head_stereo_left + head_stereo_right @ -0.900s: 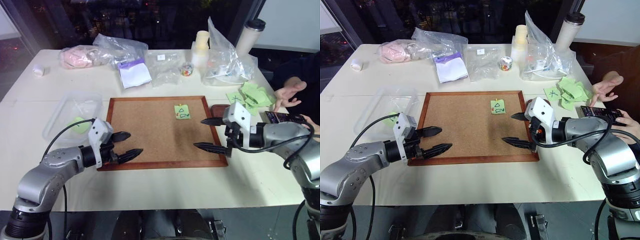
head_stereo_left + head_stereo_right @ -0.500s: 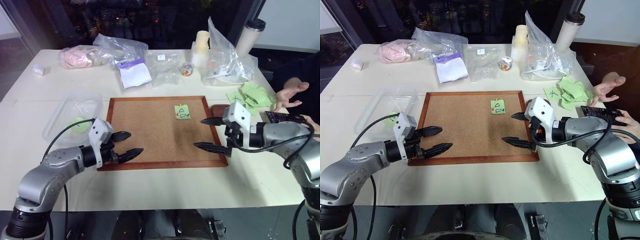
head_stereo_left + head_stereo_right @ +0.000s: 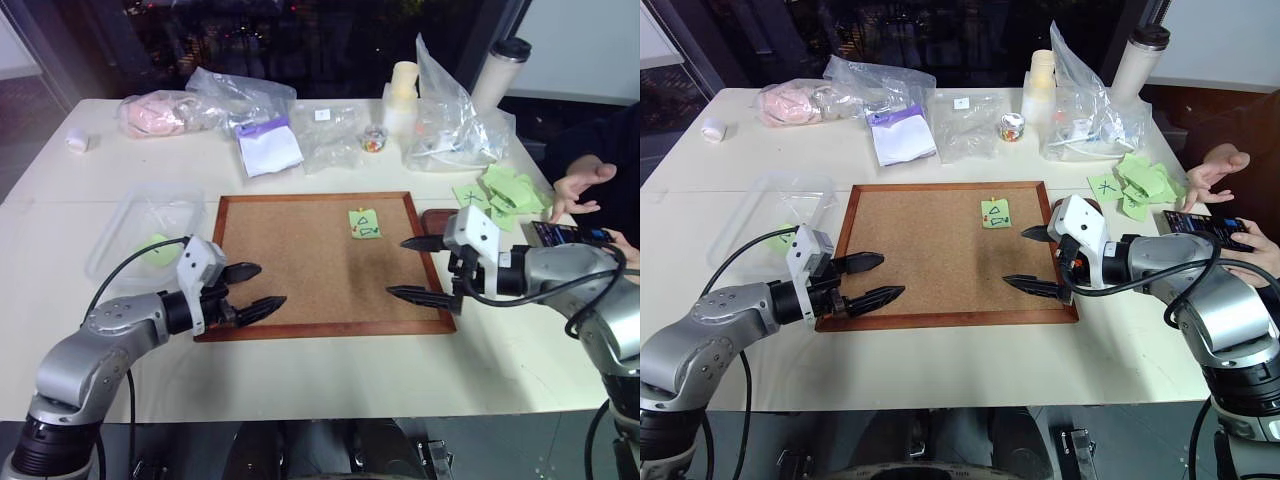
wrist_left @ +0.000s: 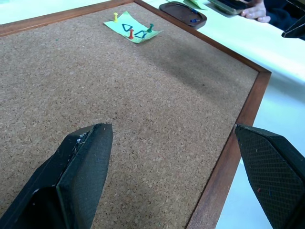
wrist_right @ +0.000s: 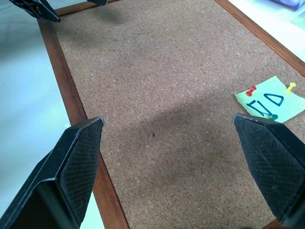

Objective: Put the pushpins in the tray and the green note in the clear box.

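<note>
Nothing has moved since the earlier frames: I see both arms waiting over the corkboard (image 3: 320,262), left gripper (image 3: 250,290) and right gripper (image 3: 418,268) with fingers wide apart, empty. Green note (image 5: 269,105) is pinned near the corkboard's far edge. Next I must pull a pushpin. Wrist views show three pushpins (image 4: 131,33); tray (image 4: 183,11) lies beyond the corkboard's frame.

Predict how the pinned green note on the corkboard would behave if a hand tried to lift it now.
The green note is thin paper, so it would probably flex and feel very light. Red, yellow and green pushpins hold it to the corkboard, so pulling now might tear it.
</note>
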Robot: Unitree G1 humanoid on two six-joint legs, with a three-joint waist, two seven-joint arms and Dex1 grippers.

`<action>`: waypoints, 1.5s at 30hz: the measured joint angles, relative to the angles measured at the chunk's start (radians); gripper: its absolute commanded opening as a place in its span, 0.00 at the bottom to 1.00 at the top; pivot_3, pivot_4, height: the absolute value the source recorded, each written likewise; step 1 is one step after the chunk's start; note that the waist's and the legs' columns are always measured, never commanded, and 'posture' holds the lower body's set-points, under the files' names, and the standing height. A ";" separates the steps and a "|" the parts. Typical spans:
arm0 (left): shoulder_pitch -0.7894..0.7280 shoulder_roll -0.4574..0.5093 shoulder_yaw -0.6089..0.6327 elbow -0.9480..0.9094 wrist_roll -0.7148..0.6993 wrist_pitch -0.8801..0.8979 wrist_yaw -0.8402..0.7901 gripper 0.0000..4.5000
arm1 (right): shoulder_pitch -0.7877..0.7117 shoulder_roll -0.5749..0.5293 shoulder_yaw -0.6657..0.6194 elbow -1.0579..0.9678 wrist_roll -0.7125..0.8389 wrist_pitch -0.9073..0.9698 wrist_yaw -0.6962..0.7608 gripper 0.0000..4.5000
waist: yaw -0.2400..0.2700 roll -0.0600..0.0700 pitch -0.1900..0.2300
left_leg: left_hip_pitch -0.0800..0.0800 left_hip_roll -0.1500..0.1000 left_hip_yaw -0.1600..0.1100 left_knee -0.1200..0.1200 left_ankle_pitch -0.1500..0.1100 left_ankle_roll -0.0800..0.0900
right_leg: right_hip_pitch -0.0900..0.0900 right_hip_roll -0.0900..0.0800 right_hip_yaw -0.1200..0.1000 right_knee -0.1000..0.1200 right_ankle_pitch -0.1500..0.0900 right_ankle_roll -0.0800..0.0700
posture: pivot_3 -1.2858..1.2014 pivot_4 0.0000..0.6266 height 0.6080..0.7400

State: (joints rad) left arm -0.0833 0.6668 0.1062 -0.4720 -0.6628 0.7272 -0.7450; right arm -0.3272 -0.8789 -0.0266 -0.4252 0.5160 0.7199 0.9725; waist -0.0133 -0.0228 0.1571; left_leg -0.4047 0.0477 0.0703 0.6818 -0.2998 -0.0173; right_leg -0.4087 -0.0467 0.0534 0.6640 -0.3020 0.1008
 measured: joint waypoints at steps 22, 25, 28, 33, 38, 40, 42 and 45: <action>-0.104 -0.211 -0.220 0.256 0.336 -0.321 0.110 0.01 | -0.129 0.093 0.089 0.186 -0.119 -0.077 -0.071 1.00 | 0.001 0.000 0.000 | 0.000 -0.001 0.001 0.001 0.000 0.000 | 0.000 0.001 0.000 0.000 0.000 0.000 | 0.52 0.24 1.00; -0.123 -0.244 -0.247 0.342 0.397 -0.375 0.128 0.01 | -0.208 0.142 0.115 0.281 -0.173 -0.086 -0.121 1.00 | 0.000 0.000 0.000 | -0.001 -0.001 0.003 0.001 0.000 0.000 | -0.001 0.001 0.000 0.000 0.000 0.000 | 0.52 0.24 1.00; -0.139 -0.279 -0.252 0.390 0.433 -0.433 0.144 0.01 | -0.298 0.196 0.141 0.389 -0.220 -0.073 -0.168 1.00 | 0.000 0.001 -0.001 | 0.000 -0.001 0.004 0.001 0.000 0.000 | -0.001 0.000 0.000 0.001 0.000 0.000 | 0.52 0.24 1.00; -0.136 -0.299 -0.251 0.420 0.456 -0.482 0.153 0.01 | -0.421 0.300 0.183 0.557 -0.281 -0.050 -0.226 1.00 | 0.000 0.003 -0.002 | 0.000 -0.001 0.005 0.001 0.000 0.000 | 0.000 0.000 0.000 0.001 0.000 0.000 | 0.52 0.24 1.00; -0.113 -0.300 -0.247 0.412 0.459 -0.498 0.153 0.01 | -0.498 0.385 0.230 0.734 -0.357 -0.094 -0.266 1.00 | -0.004 0.004 -0.003 | 0.000 0.000 0.005 0.000 0.000 0.000 | 0.000 0.000 0.000 0.001 0.000 0.000 | 0.52 0.24 1.00; -0.105 -0.299 -0.244 0.408 0.459 -0.498 0.153 0.00 | -0.520 0.427 0.240 0.814 -0.385 -0.136 -0.282 0.88 | -0.007 0.005 -0.003 | 0.001 0.000 0.005 0.000 0.000 0.000 | -0.001 0.000 0.000 0.001 0.000 0.000 | 0.52 0.24 1.00; -0.102 -0.299 -0.243 0.404 0.459 -0.496 0.153 0.00 | -0.540 0.457 0.249 0.877 -0.403 -0.169 -0.291 0.71 | -0.008 0.005 -0.003 | 0.001 0.000 0.006 0.000 0.000 0.000 | -0.001 0.000 0.000 0.001 0.000 0.000 | 0.52 0.24 1.00; -0.092 -0.299 -0.242 0.389 0.459 -0.493 0.155 0.00 | -0.580 0.494 0.247 0.963 -0.426 -0.211 -0.311 0.71 | -0.008 0.005 -0.003 | 0.001 0.000 0.006 0.000 0.000 0.000 | -0.001 0.000 0.000 0.001 0.000 0.000 | 0.52 0.24 1.00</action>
State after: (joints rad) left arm -0.1755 0.3674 -0.1355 -0.0831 -0.2043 0.2343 -0.5902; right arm -0.9069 -0.3852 0.2209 0.5380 0.0897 0.5089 0.6614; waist -0.0211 -0.0176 0.1542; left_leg -0.4041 0.0478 0.0761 0.6818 -0.2998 -0.0174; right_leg -0.4093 -0.0472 0.0533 0.6652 -0.3017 0.1012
